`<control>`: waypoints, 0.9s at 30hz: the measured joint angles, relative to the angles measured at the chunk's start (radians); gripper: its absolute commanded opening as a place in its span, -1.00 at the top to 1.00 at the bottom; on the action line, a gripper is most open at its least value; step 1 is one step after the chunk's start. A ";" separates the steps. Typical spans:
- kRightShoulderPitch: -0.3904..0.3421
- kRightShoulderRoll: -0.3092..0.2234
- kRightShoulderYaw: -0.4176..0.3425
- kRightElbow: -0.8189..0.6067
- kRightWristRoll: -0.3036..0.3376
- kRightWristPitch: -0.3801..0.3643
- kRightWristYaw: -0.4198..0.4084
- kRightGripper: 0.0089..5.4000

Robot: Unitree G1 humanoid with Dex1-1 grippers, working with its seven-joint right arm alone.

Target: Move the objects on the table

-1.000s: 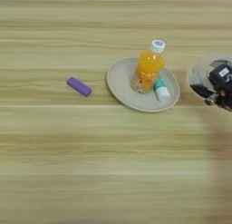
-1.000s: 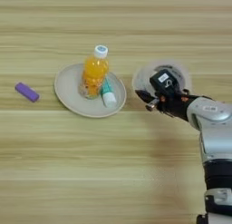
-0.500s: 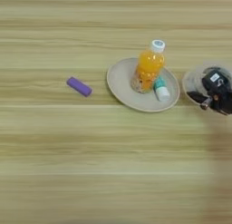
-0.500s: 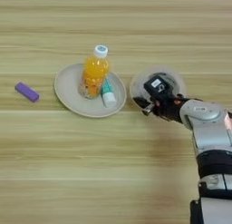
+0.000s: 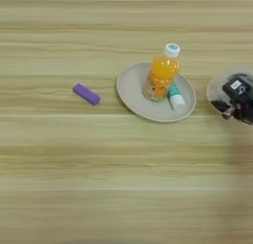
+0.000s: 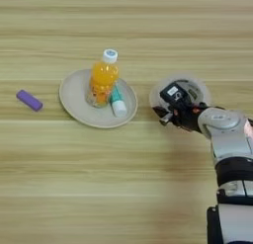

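The tape roll (image 6: pixel 184 92) lies flat on the table (image 6: pixel 123 188), right of the plate (image 6: pixel 79 107), and the gripper (image 6: pixel 165 112) sits over its near-left rim; its fingers are clamped on the roll. The tube (image 6: pixel 116 101) lies on the plate against the bottle (image 6: pixel 101 80), and the purple stick (image 6: pixel 29 100) lies well apart at far left. The step in hand looks like taking or shifting the roll; next it needs to let go of the rim.
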 measured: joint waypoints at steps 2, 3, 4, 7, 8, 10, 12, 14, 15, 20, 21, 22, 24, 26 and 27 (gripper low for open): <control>-0.003 0.000 0.003 0.011 -0.005 -0.014 -0.004 0.54; -0.008 -0.001 0.006 0.016 -0.009 -0.015 -0.004 0.43; -0.009 -0.001 0.007 0.017 -0.010 -0.015 -0.004 0.39; -0.011 -0.004 0.010 0.019 -0.016 -0.018 -0.005 0.28; -0.011 -0.004 0.011 0.019 -0.016 -0.018 -0.004 0.24; -0.011 -0.004 0.012 0.019 -0.016 -0.018 -0.002 0.14; -0.011 -0.005 0.012 0.015 -0.015 -0.023 -0.003 0.09; -0.011 -0.006 0.009 0.006 -0.014 -0.032 -0.004 0.01; -0.011 -0.006 0.006 -0.001 -0.014 -0.032 -0.004 -0.04; -0.008 -0.013 -0.021 -0.088 0.008 -0.031 -0.004 -0.25; -0.005 -0.013 -0.029 -0.113 0.020 -0.029 -0.004 -0.28; -0.004 -0.013 -0.034 -0.121 0.022 -0.027 -0.004 -0.33; 0.004 -0.013 -0.037 -0.145 0.023 -0.014 -0.007 -0.40; 0.010 -0.014 -0.041 -0.163 0.022 -0.014 -0.022 -0.49; 0.013 -0.015 -0.045 -0.173 0.022 -0.013 -0.023 -0.54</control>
